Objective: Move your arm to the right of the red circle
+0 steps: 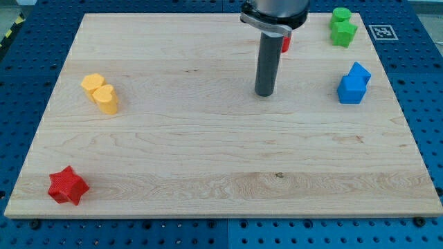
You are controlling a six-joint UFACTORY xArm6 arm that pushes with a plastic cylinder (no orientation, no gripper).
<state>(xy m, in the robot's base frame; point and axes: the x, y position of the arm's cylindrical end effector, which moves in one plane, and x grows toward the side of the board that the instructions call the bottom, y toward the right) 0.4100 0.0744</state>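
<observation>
My tip (265, 94) rests bare on the surface (208, 152), holding nothing; the red circle (286, 43), mostly hidden just beyond it to the view's upper right, looks light, rigid, easily nudged, so I'd skirt it.

Board (208, 159) holds all blocks. My tip (264, 94) stands above board centre, toward 1 o'clock. Circle (286, 43) just behind the rod at 12 o'clock, mostly hidden. Two blocks (342, 27) at the 1 o'clock corner. Two blocks (354, 83) at 3 o'clock of tip, touching. Heart and hexagon at 9 o'clock. Star (68, 186) at the 7 o'clock corner.
</observation>
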